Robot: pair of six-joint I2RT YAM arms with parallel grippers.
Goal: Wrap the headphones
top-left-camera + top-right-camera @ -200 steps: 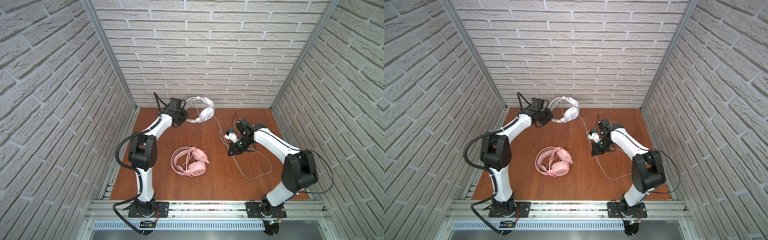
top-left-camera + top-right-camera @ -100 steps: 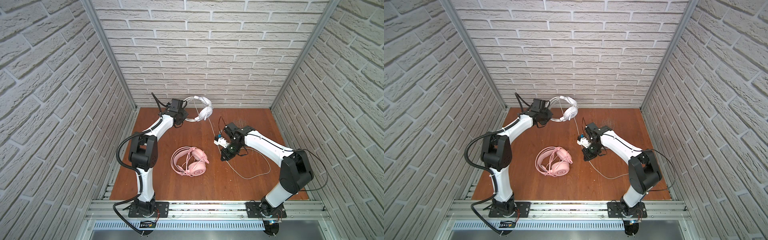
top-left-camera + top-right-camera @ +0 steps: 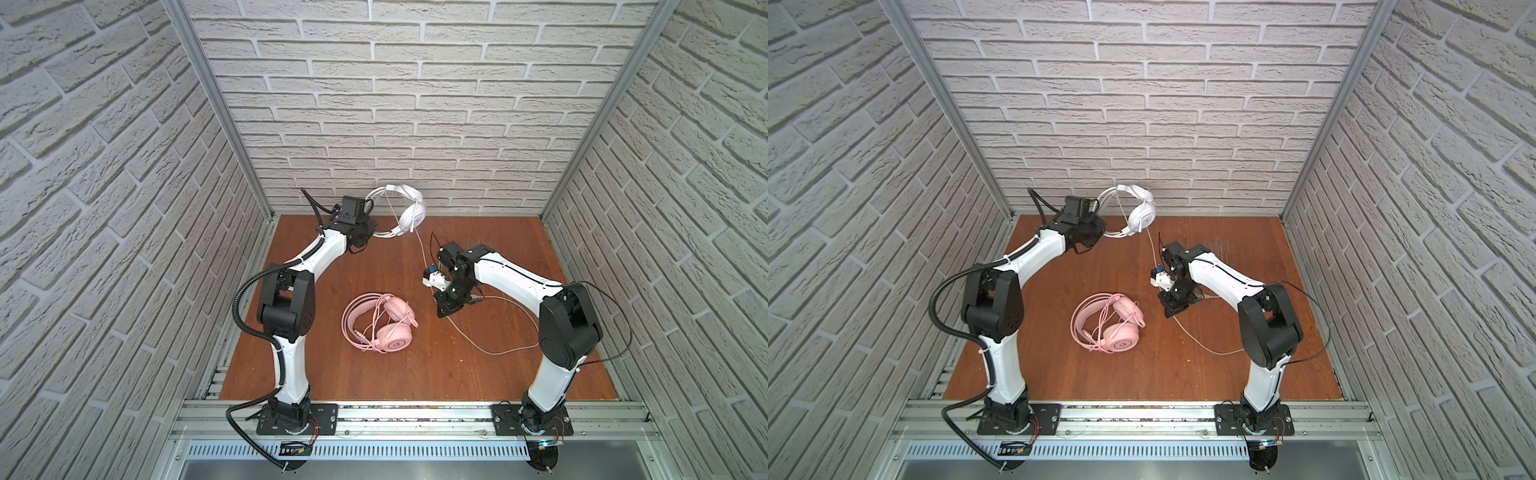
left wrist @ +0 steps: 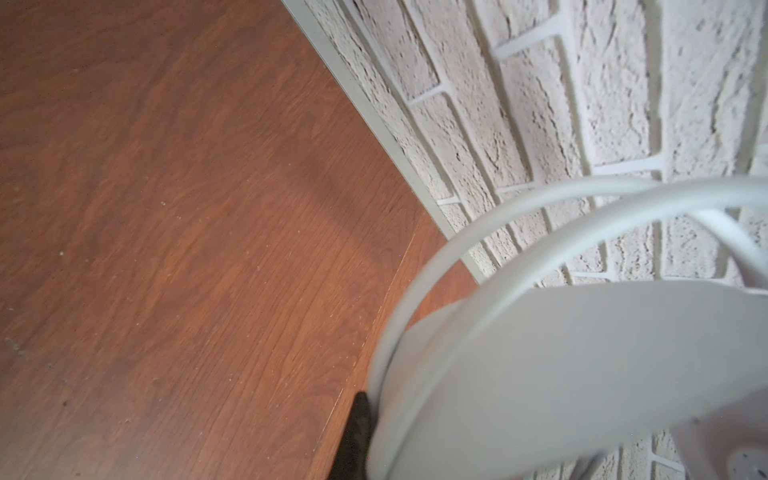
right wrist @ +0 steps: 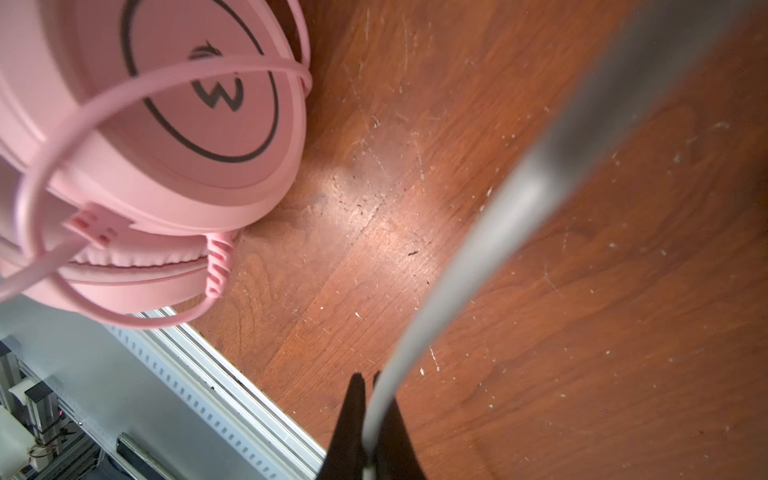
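Reaching left arm (image 3: 316, 257) holding white headphones (image 3: 409, 212) aloft, right jaws pinching cord (image 5: 478, 249)

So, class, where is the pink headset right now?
In both top views the pink headset lies flat on the table, near its middle, between the two arms and just left of the right gripper.

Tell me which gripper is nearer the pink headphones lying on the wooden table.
Right. The right gripper, shut on the white headset's grey cord, sits just beside the pink headphones. The left gripper holds the white headphones up near the back wall.
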